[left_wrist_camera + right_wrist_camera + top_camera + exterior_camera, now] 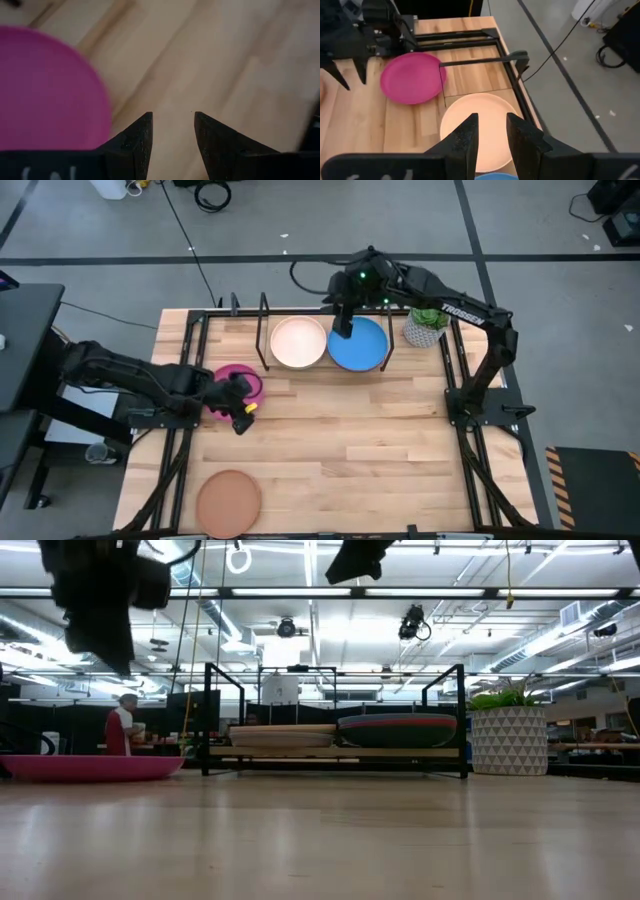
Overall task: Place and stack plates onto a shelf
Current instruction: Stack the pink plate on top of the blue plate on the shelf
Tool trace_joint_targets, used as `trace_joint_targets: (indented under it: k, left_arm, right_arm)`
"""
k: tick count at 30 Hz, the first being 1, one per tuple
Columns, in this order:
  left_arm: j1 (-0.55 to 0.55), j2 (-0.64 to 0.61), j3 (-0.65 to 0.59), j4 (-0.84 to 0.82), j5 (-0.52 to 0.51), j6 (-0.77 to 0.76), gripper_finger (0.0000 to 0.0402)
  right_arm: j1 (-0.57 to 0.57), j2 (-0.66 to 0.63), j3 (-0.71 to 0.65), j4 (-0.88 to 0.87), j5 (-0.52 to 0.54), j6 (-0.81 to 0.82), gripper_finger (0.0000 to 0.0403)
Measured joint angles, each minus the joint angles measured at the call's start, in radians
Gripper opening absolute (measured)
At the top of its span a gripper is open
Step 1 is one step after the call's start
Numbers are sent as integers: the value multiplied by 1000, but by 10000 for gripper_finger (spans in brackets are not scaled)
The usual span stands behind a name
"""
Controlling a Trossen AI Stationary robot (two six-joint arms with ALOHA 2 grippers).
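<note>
Resting on the shelf (265,320) at the table's far edge: cream plate (298,342) on its left half, blue plate (366,346) on its right, side by side. Low view shows the blue one tops a stack (398,729) with dark and reddish edges under it; exact colours of those hard to tell. Magenta plate (243,379) lies flat on the table (380,430) near the left edge, off the shelf. Tan plate (228,500) sits at the near-left corner, well apart from everything. Left gripper (240,408) hovers just beside the magenta plate, fingers spread, nothing between them. Right gripper (343,328) hangs over the shelf between cream and blue, fingers (466,136) parted a little, empty. Potted plant (424,326) stands at the shelf's right end.
</note>
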Motion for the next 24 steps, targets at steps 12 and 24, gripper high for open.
trace_joint_targets:
  k: [12,24]
  left_arm:
    - [-32,0,-223,218,-210,5,153]
    - [-40,94,-330,439,-327,54,153]
  right_arm:
    - [74,-2,0,26,90,8,106]
    - [98,-2,-1,47,89,52,107]
